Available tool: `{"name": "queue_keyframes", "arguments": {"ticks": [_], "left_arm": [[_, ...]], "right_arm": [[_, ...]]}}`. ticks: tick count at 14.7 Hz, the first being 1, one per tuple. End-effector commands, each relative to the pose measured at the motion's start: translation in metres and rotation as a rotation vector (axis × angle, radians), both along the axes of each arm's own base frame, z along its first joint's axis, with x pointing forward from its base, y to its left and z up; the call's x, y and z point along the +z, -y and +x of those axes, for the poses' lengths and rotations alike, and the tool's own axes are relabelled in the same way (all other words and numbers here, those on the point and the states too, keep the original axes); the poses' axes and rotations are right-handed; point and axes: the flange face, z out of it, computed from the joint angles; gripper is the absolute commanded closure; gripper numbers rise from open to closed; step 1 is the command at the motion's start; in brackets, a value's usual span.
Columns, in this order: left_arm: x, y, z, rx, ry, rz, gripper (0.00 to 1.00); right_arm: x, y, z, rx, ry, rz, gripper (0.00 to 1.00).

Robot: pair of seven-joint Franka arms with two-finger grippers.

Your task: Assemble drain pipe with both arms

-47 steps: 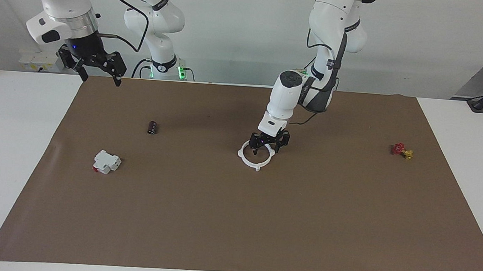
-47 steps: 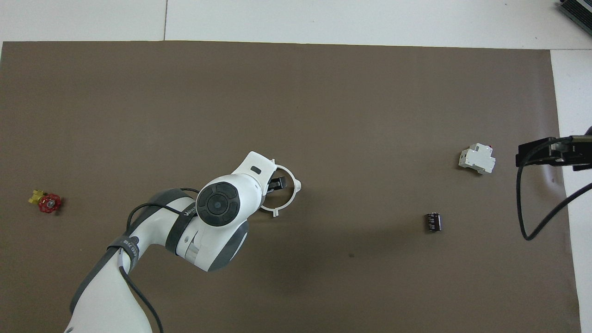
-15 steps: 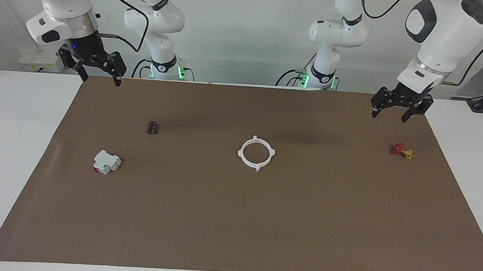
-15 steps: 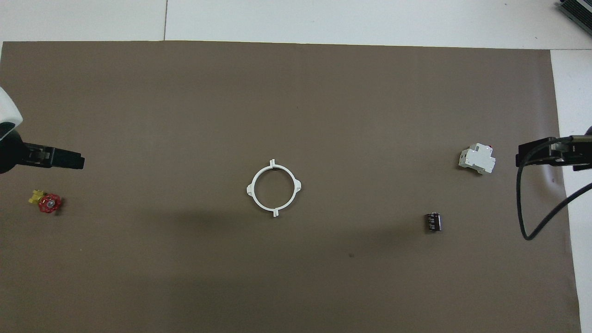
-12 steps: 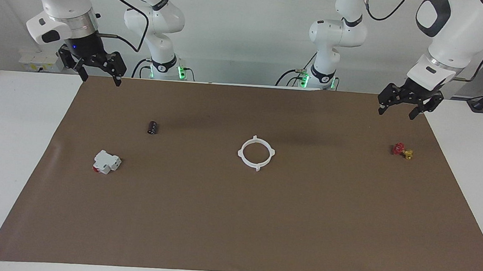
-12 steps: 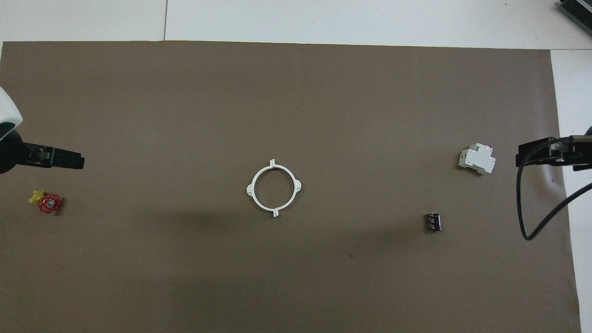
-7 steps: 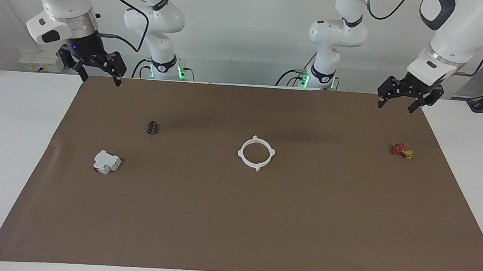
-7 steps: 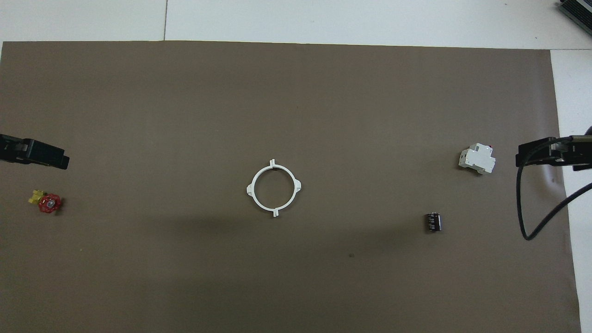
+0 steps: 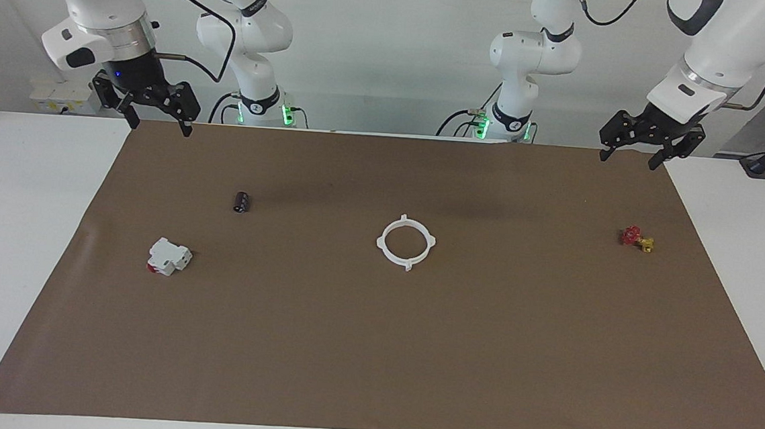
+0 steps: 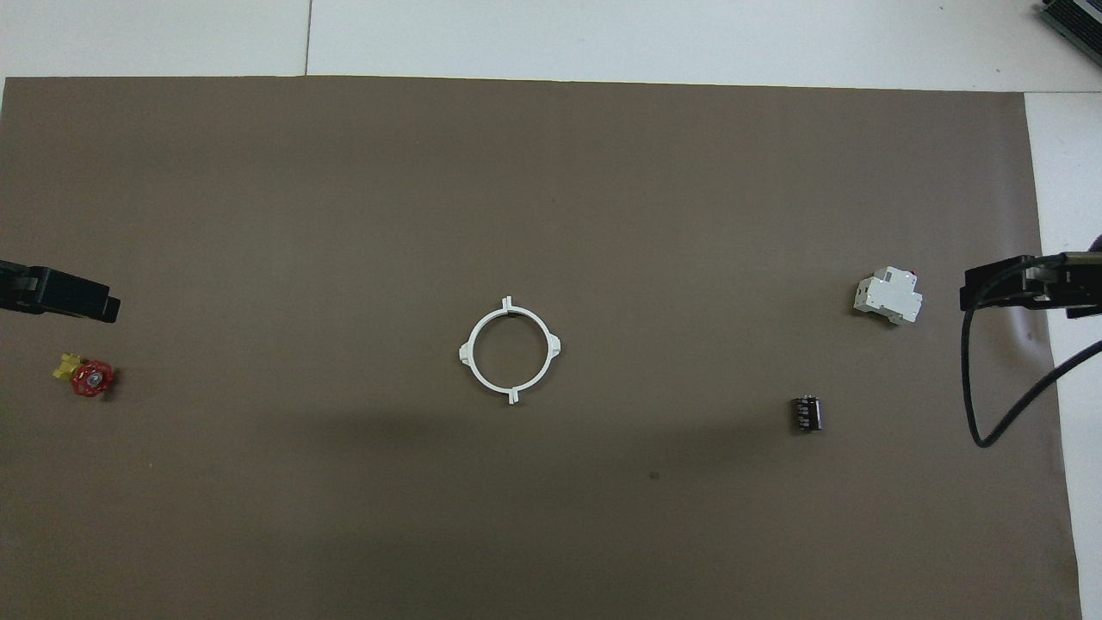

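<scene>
Pipe ring (image 9: 406, 242) lies flat and closed on the brown mat (image 9: 373, 348) at mid-counter, its four tabs pointing outward, with no long axis. We read no writing anywhere. Well apart from it, our left claw (image 9: 629, 158) and right claw (image 9: 158, 125) hang wide open and empty over the mat's robot-side corners.

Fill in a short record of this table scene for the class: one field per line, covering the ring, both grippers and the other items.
drain pipe: closed white ring, flat on mat centre, untouched
left gripper: open, empty, raised over mat corner at its own end
right gripper: open, empty, raised over mat corner at its own end
red-and-yellow valve: toward left arm's end
white blocky part: toward right arm's end
dark cylinder: nearer the robots than the blocky part
</scene>
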Motion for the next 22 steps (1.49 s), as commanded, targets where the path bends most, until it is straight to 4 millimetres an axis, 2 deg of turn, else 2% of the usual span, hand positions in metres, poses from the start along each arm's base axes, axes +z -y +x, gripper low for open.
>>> {"name": "queue_keyframes", "arguments": {"ticks": [1, 7, 10, 22], "left_arm": [[0.003, -0.006, -0.002, 0.006, 0.001, 0.018, 0.0], [0.005, -0.005, -0.002, 0.005, -0.002, 0.019, 0.0], [0.016, -0.001, -0.003, -0.002, -0.008, 0.016, 0.0], [0.02, 0.007, -0.005, -0.016, -0.037, 0.026, 0.0]], "right_arm": [[0.001, 0.0, -0.004, 0.018, -0.007, 0.024, 0.0], [0.001, -0.001, -0.004, 0.02, -0.006, 0.022, 0.0], [0.001, 0.0, -0.004, 0.018, -0.007, 0.022, 0.0], [0.001, -0.001, -0.004, 0.02, -0.007, 0.024, 0.0]]}}
